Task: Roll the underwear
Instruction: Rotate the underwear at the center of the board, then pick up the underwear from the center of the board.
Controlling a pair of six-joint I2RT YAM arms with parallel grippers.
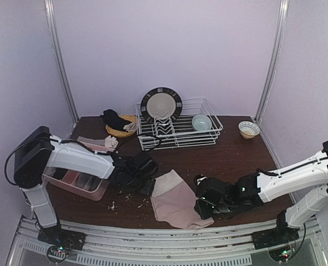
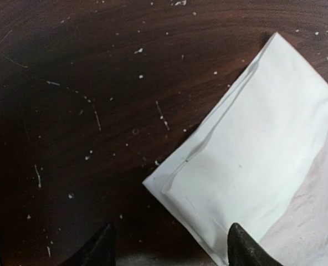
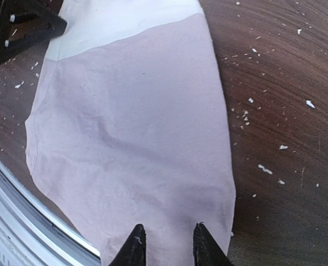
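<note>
The underwear (image 1: 178,202) lies flat on the counter (image 1: 236,149), its long axis running from waistband to hem. We see the left end effector (image 2: 172,244) released at the waistband corner. The right end effector (image 3: 167,244) is narrowly parted over the hem; we cannot tell if it is grasping.

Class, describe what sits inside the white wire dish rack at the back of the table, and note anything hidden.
Inside the dish rack, a dark-rimmed plate stands upright on the left and a pale blue bowl sits on the right. The plate hides whatever lies directly behind it.
</note>
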